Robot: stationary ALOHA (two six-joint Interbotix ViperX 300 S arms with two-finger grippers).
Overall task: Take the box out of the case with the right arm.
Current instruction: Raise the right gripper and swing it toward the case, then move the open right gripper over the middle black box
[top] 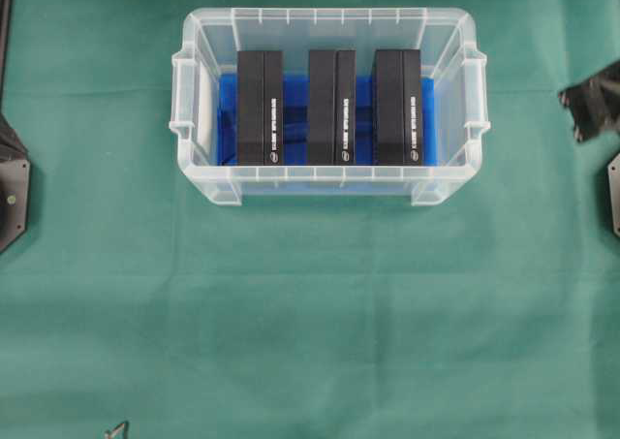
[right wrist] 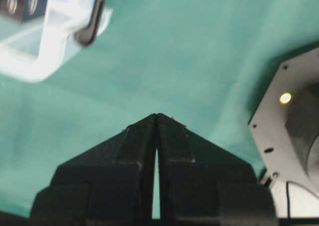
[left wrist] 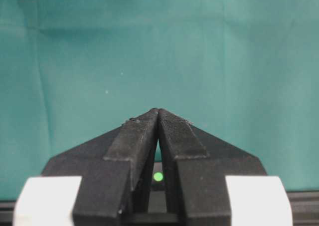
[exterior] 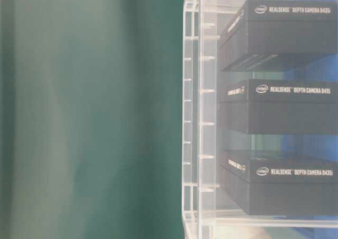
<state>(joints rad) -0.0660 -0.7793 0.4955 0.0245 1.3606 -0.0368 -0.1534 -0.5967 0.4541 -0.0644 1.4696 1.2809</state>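
The right gripper (right wrist: pixel 157 117) has its jaws clenched tip to tip on nothing, hanging over bare green cloth with a corner of the case (right wrist: pixel 30 61) at the upper left of its wrist view and a black base plate (right wrist: pixel 286 131) to its right. The left gripper (left wrist: pixel 158 112) likewise has its jaws pressed together, empty, over open cloth. In the overhead view only a dark part of the right arm (top: pixel 593 100) shows at the right edge, well apart from the case (top: pixel 329 182). Judging by this, the task is at its approach stage: nothing is grasped and no box has left the case. Three black RealSense camera boxes stand side by side on the blue lining: the left box (top: pixel 260 108), the middle box (top: pixel 331 108) and the right box (top: pixel 398 108), the last nearest the right arm. The next move likely calls for opening the jaws, travelling left over the rim and descending onto one box. The tabletop (top: pixel 310 323) is covered in slightly creased green cloth; the room beyond is not visible.
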